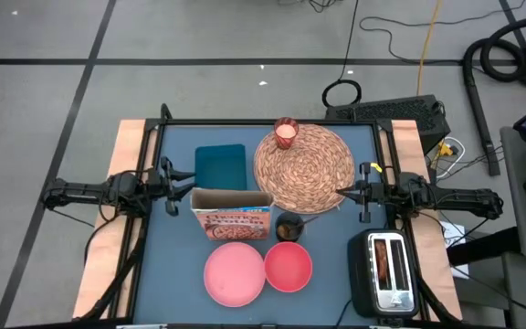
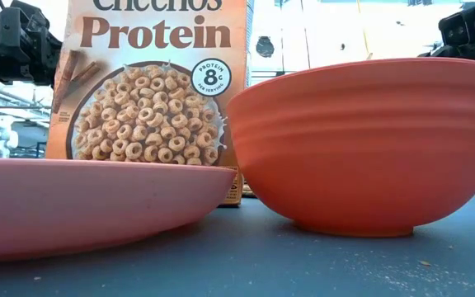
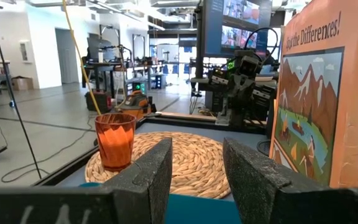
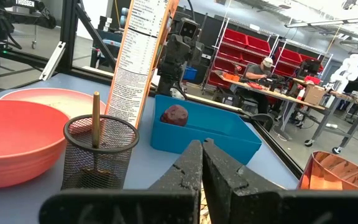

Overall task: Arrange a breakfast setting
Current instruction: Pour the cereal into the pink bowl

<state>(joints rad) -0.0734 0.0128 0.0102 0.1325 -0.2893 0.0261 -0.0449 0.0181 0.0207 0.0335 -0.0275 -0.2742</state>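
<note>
A dark blue counter [image 1: 336, 228] with pale wooden side boards stands on a grey workshop floor strewn with cables; beyond it are shelves of red bins and a seated person at a far desk. The round woven straw placemat [image 1: 305, 168] lies toward the far side, with the orange candle glass [image 1: 286, 133] upright on its far-left edge. Left of the mat sits a teal tray [image 1: 220, 167] holding the small dark-red fruit [image 4: 174, 115]. The Cheerios Protein box [image 1: 232, 215] stands upright near the middle, just beside the mat. In front of it lie the pink plate [image 1: 234, 273] and, touching its right side, the coral-red bowl [image 1: 288, 266]. A black mesh cup [image 1: 289, 226] with a wooden stick in it stands between box and bowl. A toaster [image 1: 383, 271] occupies the near right corner.

The left tool [image 1: 187, 175] hovers beside the tray with its fingers apart, gripping nothing. The right tool [image 1: 343, 193] is closed and empty over the mat's right edge.
</note>
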